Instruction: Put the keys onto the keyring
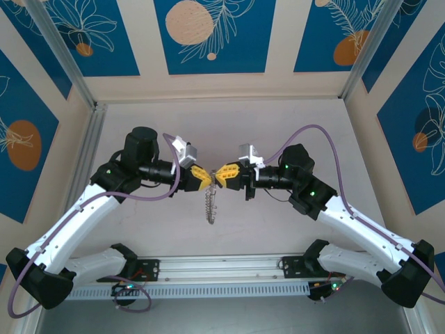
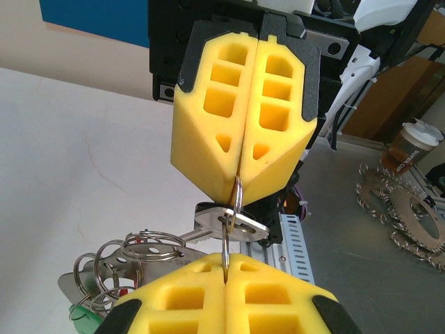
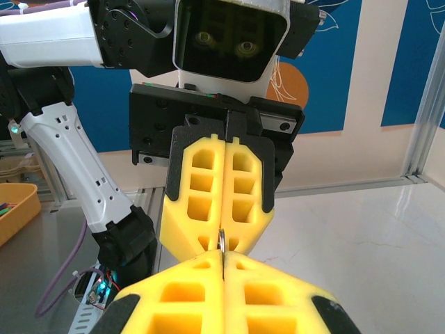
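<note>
Left fingers (image 1: 201, 178) and right fingers (image 1: 227, 174) meet tip to tip above the surface (image 1: 229, 125), both clenched on the keyring (image 2: 237, 197), its silvery pieces (image 1: 211, 207) dangling beneath.

White worktop (image 1: 222, 122) below the fingers (image 2: 208, 104), faint scratches. Left wrist view: lidded paper cup (image 2: 411, 142) well right of the fingers. Toothed metal discs (image 2: 407, 216) lie flat just in front of it on a grey surface (image 2: 348, 271). Right wrist view: yellow tray (image 3: 14, 209) far left of the fingers. Blue leaf-print panels (image 1: 208, 35) stand behind them.
</note>
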### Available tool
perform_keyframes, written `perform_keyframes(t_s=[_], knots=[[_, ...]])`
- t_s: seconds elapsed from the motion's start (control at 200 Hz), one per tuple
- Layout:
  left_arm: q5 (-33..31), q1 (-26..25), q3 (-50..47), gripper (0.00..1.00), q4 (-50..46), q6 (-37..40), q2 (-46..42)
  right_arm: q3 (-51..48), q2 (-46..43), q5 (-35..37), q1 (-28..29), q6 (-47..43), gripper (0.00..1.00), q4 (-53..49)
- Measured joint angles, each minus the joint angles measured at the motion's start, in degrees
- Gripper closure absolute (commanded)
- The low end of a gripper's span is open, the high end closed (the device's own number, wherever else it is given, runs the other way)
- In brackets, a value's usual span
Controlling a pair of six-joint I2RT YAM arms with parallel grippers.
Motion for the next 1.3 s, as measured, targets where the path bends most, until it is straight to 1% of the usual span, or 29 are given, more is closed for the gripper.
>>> perform_keyframes(t_s=[0.345, 0.57, 0.82, 1.3], knots=[[0.0, 0.0, 0.0, 1.00, -0.1, -0.2, -0.3, -1.1, 0.0, 0.2, 0.0, 0.0, 1.00, 1.7], [0.1, 0.0, 0.0, 1.00, 1.5, -2.0, -1.5, -1.2, -0.4, 0.2, 0.0, 0.0, 1.00, 2.9], [0.5, 0.0, 0.0, 1.00, 2.5, -3.2, -1.9, -1.3, -0.4, -0.2, 0.0, 0.0, 1.00, 2.9], [0.5, 0.0, 0.0, 1.00, 2.6, -3.2, -1.9, -1.3, -0.2, -1.4, 0.2, 0.0, 1.00, 2.3]])
